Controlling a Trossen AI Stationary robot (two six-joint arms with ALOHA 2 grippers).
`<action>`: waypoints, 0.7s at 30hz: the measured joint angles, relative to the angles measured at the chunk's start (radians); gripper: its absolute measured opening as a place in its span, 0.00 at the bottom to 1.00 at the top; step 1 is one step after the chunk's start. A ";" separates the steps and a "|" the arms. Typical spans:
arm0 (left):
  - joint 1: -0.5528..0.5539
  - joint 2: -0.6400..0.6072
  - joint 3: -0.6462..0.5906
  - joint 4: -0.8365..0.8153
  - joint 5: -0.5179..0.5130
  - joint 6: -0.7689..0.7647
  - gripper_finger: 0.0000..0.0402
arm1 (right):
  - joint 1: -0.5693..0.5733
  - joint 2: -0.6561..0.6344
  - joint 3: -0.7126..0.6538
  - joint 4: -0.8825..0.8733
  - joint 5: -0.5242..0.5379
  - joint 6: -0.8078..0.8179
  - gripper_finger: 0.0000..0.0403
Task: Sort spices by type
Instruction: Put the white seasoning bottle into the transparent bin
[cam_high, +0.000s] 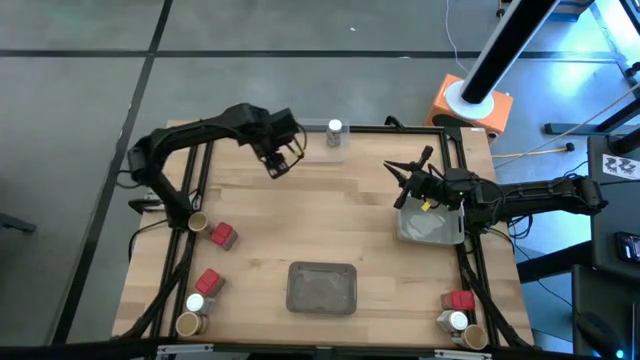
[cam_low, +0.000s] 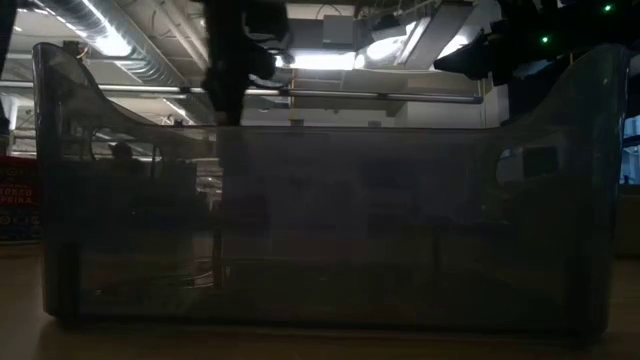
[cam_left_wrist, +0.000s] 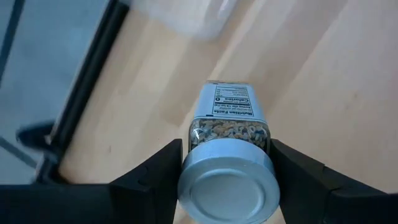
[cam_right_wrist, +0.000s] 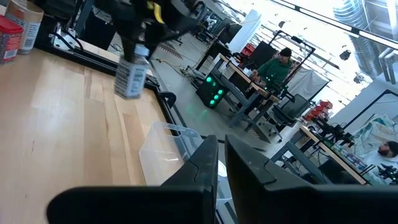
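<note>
Left gripper (cam_high: 281, 160) near the counter's (cam_high: 330, 230) far edge, jaws pinching a white-capped jar (cam_left_wrist: 227, 155) lifted above the wood. Right gripper (cam_high: 405, 172) over the right side beside a clear tray (cam_high: 430, 226), jaws pressed together, empty. Other spices sit in clusters at the near corners.

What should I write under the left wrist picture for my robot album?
Left end effector grips a white-capped spice jar between its dark fingers, above the wooden table.
</note>
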 joint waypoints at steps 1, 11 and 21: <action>0.002 0.019 0.021 0.010 -0.001 0.014 0.49 | 0.000 0.000 0.000 0.000 0.000 0.000 0.08; 0.030 0.157 0.202 0.042 -0.013 0.131 0.49 | 0.000 0.000 0.000 -0.001 0.000 0.000 0.08; 0.081 0.217 0.297 0.157 -0.059 0.277 0.48 | 0.000 0.000 0.000 0.000 0.000 -0.001 0.08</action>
